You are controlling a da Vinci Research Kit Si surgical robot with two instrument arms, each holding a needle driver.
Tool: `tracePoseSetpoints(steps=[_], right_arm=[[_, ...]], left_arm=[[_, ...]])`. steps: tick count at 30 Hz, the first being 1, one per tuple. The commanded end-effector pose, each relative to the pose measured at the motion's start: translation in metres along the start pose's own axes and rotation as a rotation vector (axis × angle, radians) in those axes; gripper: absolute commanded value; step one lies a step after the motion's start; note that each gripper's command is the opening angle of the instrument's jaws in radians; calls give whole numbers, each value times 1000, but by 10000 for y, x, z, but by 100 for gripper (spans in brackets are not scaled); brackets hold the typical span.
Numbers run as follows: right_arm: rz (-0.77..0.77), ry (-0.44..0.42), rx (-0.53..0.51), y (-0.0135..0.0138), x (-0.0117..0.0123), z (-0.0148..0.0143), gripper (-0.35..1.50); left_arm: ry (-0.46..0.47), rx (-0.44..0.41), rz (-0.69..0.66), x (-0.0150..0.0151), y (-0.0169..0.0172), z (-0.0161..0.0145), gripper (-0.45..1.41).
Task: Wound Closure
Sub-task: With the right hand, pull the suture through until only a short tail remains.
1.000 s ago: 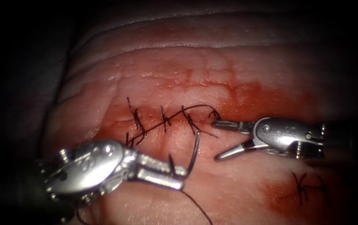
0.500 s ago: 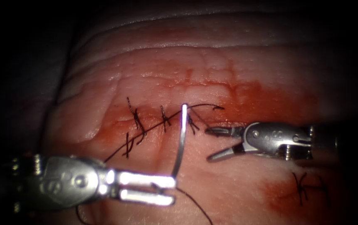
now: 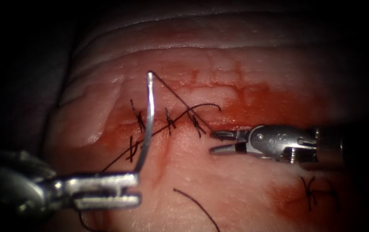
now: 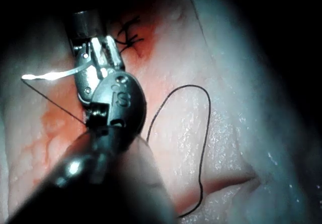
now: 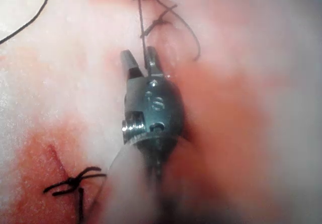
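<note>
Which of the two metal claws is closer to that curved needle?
Left. The left tool holds the needle at one end, clear of the tissue. The right tool sits open, apart, to the needle's right.

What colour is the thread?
Black thread, clearest in the endoscope view against the pale tissue.

The needle (image 3: pixel 149 120) stands clear above the tissue (image 3: pixel 236 189), left of the right tool (image 3: pixel 219 141), its lower end in the left tool (image 3: pixel 128 189) (thread (image 3: pixel 180 101) trailing right).
</note>
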Motion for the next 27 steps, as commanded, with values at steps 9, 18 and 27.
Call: tracePoseSetpoints(steps=[9,18,27], right_arm=[[142,5,-68,-9,21,-10,-35],[152,-3,-54,-74,50,-27,-35],[142,8,-48,-150,69,-43,-35]], left_arm=[[-12,-29,-71,-41,30,0,-45],[10,-58,-156,-54,60,-11,-45],[42,-92,-187,-45,91,-17,-45]])
